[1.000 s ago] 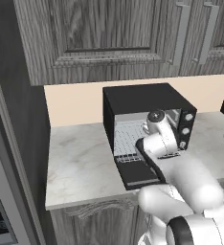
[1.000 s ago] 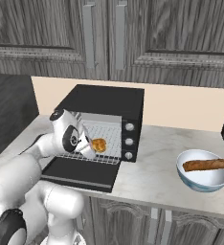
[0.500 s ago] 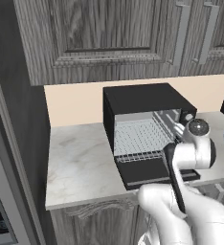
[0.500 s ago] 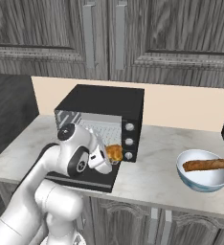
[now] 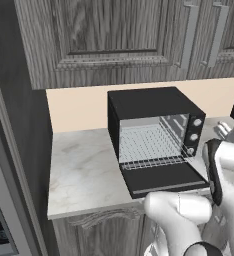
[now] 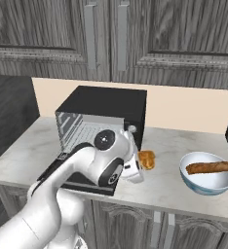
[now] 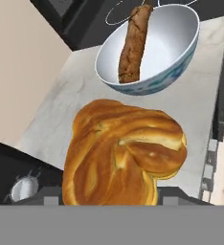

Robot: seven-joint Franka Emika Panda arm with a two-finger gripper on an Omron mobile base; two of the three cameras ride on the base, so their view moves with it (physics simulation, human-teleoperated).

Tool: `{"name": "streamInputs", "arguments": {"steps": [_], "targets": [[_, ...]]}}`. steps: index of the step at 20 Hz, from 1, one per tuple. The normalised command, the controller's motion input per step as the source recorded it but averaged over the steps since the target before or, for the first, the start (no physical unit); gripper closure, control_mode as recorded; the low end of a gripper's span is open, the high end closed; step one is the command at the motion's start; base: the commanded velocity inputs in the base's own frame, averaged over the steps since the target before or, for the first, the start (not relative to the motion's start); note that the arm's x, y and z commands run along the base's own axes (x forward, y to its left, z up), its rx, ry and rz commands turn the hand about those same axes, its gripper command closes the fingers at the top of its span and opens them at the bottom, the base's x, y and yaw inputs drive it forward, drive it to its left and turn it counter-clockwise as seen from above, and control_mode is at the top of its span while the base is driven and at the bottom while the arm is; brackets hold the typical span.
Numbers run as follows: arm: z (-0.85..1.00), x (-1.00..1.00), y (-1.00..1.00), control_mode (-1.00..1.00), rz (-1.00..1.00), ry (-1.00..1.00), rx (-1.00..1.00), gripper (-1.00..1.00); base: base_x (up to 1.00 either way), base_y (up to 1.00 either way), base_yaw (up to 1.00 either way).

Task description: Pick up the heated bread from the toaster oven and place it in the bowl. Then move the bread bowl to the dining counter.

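Pincer [image 6: 144,163] grips the heated bread [image 6: 147,159], jaws partly spread.

The heated bread [image 7: 123,153] sits right at the hand. Beyond it is the bowl [image 7: 181,62], with a long loaf [image 7: 133,43] in it.

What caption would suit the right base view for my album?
The tool carries the golden bread from the open toaster oven toward the bowl holding a long brown loaf.
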Motion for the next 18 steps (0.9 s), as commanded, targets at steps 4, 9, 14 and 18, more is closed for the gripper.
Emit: {"name": "streamInputs", "arguments": {"steps": [4,9,14,18], "targets": [[0.04,0.24,-1.00,-1.00,-0.04,0.24,0.19,1.00,0.00,0.00,0.00],[0.00,0.25,-1.00,-1.00,-0.07,0.27,0.15,1.00,0.00,0.00,0.00],[0.00,0.14,-0.48,-1.00,-0.09,0.09,0.00,1.00,0.00,0.00,0.00],[-0.52,0.07,-0.47,-1.00,0.00,0.00,-0.01,1.00,0.00,0.00,0.00]]}}
